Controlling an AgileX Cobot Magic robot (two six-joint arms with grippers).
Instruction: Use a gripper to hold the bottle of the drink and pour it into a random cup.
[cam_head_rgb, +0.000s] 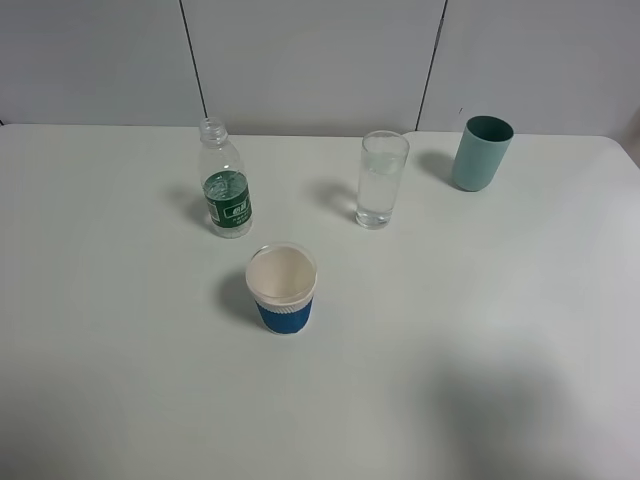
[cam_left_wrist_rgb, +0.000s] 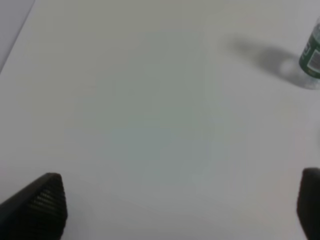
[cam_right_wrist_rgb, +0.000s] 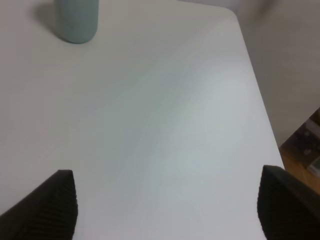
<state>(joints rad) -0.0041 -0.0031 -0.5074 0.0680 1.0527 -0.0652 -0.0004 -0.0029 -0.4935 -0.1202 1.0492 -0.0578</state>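
The bottle of the drink (cam_head_rgb: 226, 184) stands upright on the white table (cam_head_rgb: 120, 330), uncapped, clear with a green label. Its base shows at the edge of the left wrist view (cam_left_wrist_rgb: 312, 55). The cup (cam_head_rgb: 381, 179), a tall clear glass with some liquid, stands to its right. Neither arm shows in the exterior high view. My left gripper (cam_left_wrist_rgb: 180, 205) is open and empty over bare table, far from the bottle. My right gripper (cam_right_wrist_rgb: 167, 205) is open and empty near the table's right edge.
A short white paper cup with a blue sleeve (cam_head_rgb: 282, 288) stands in front of the bottle and glass. A teal tumbler (cam_head_rgb: 482, 152) stands at the back right, also in the right wrist view (cam_right_wrist_rgb: 76, 20). The table's right edge (cam_right_wrist_rgb: 260, 100) drops to the floor.
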